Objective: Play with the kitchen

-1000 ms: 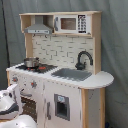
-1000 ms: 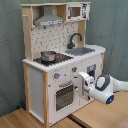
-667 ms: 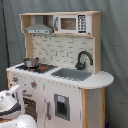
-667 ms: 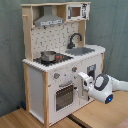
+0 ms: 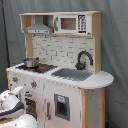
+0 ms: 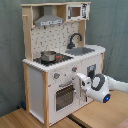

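Hidden or unclear items:
- Kitchen (image 5: 65, 95): base cut off by the bottom edge in the first exterior view.
- Arm (image 5: 12, 107): only partly in frame at the first exterior view's lower left; it covers part of the oven door (image 6: 65, 95).
- Gripper (image 6: 81, 81): finger state unreadable in both exterior views.
- Knobs (image 6: 56, 76): markings too small to tell.
- Microwave (image 5: 72, 23): panel blurred.

In the second exterior view, the gripper (image 6: 81, 81) sits right of centre, a little way off the kitchen (image 6: 37, 82) front. A pot (image 6: 48, 55) blocks the stovetop, the faucet (image 6: 75, 39) guards the sink; lower-right floor is open.
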`<state>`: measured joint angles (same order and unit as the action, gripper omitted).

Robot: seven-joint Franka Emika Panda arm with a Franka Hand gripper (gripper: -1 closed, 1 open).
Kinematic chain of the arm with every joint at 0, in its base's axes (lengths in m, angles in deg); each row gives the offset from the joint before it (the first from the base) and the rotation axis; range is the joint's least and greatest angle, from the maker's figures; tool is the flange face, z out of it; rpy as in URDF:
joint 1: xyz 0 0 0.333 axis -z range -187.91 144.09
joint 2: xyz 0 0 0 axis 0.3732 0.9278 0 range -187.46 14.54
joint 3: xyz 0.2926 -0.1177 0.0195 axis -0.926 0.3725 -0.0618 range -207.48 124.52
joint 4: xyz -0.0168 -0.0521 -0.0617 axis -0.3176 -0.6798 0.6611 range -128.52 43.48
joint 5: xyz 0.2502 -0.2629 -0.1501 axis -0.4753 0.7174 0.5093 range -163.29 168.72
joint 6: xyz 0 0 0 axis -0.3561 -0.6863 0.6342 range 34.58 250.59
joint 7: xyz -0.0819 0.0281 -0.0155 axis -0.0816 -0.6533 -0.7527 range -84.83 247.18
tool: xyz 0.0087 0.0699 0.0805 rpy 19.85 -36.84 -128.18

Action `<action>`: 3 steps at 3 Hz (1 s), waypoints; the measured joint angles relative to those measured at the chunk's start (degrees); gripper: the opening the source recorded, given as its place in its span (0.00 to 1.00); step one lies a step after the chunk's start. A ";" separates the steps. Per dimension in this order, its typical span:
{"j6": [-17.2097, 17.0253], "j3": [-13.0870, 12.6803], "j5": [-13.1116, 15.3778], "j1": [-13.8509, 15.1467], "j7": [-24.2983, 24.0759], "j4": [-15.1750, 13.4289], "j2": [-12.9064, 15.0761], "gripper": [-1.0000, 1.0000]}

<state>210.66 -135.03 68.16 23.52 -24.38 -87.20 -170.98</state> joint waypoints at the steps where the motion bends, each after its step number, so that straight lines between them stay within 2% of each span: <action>1: 0.00 0.44 -0.01 3.15 -2.48 4.20 0.00 1.00; 2: -0.01 1.00 -0.01 4.13 -3.48 4.93 0.00 1.00; 3: -0.01 1.00 -0.01 4.13 -3.48 4.91 0.00 0.00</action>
<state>210.65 -134.04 68.15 27.65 -27.86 -82.29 -170.97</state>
